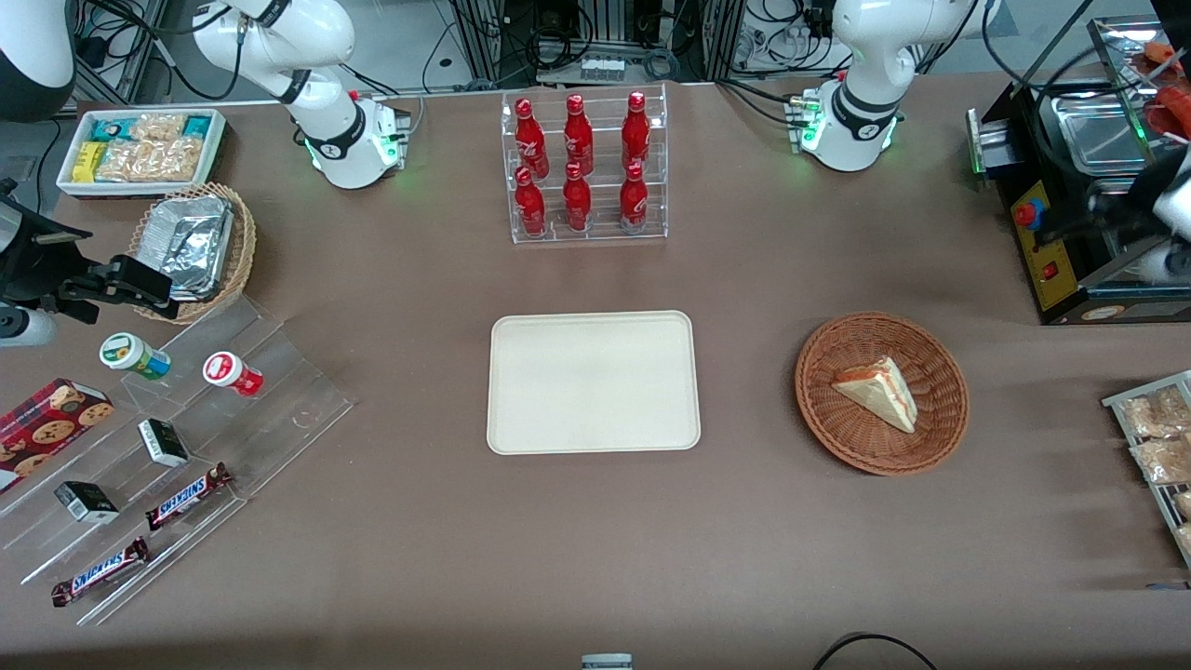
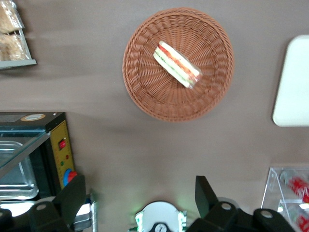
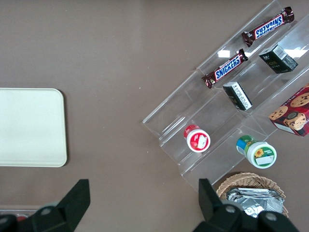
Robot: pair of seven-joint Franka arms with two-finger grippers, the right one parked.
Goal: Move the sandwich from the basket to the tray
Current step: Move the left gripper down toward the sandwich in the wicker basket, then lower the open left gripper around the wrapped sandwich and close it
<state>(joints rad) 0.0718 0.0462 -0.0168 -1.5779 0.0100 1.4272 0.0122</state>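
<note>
The sandwich (image 1: 879, 394) is a small triangular wedge of pale bread with red-orange and green filling showing along one cut edge. It lies inside the round reddish-brown wicker basket (image 1: 942, 430), at the right of the front view. The wrist view shows the same wedge (image 2: 176, 64) near the basket's (image 2: 145, 87) middle, its striped edge upward.

The cream rectangular tray (image 1: 594, 382), with rounded corners and a low rim, sits at the centre of the front view, well apart from the basket and bare.

Everything rests on a matte brown table (image 1: 595, 540). At the top of the front view the arm bases stand at the table's edge, with cables and metal framing above them. A clear acrylic rack of red bottles (image 1: 584, 166) stands above the tray in that view. At the upper left a white bin of snack packets (image 1: 141, 149) sits above a tan wicker basket of foil containers (image 1: 192, 247); lower left, clear acrylic steps carry Snickers bars (image 1: 187, 496), small cartons and two round tubs. At the right edge is a black and steel appliance (image 1: 1070, 233).

The gripper (image 2: 140, 198) is high over the bare table near that appliance, fingers spread wide and holding nothing.
</note>
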